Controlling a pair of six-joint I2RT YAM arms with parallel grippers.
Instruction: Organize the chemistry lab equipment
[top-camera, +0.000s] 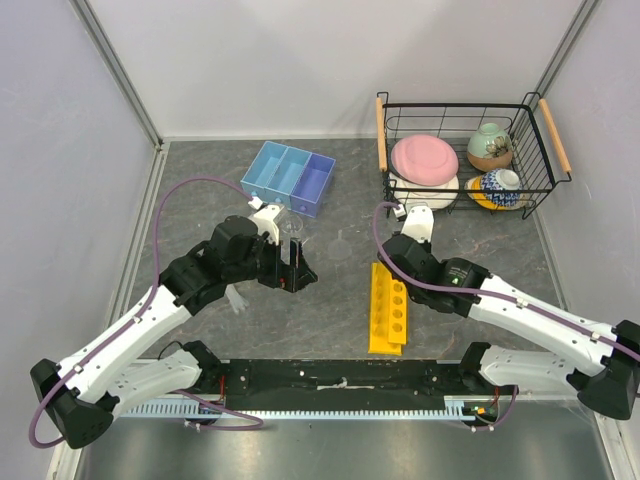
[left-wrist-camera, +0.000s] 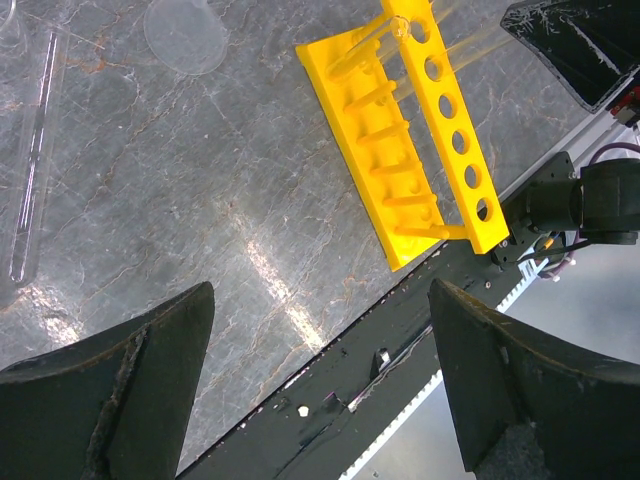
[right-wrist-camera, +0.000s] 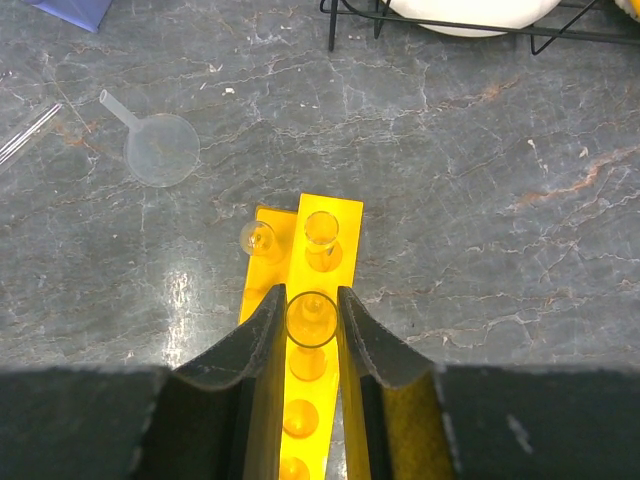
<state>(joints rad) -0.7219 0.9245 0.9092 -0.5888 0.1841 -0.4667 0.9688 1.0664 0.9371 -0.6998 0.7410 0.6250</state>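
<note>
The yellow rack (top-camera: 388, 310) lies on the table right of centre and also shows in the right wrist view (right-wrist-camera: 320, 215) and the left wrist view (left-wrist-camera: 440, 110). My right gripper (right-wrist-camera: 311, 322) is shut on a clear test tube (right-wrist-camera: 311, 318) standing in a rack hole. Two more tubes (right-wrist-camera: 321, 230) stand in the rack's far end. My left gripper (left-wrist-camera: 320, 380) is open and empty above the table, left of the rack (top-camera: 298, 270). A loose test tube (left-wrist-camera: 30, 160) lies on the table. The clear funnel (right-wrist-camera: 160, 148) lies beyond the rack. The blue tray (top-camera: 288, 177) sits at the back. A small beaker (top-camera: 291, 228) stands near it.
A black wire basket (top-camera: 465, 150) with a pink plate and ceramic bowls stands at the back right. A whitish object (top-camera: 237, 298) lies beside the left arm. The black base rail (top-camera: 340, 380) runs along the near edge.
</note>
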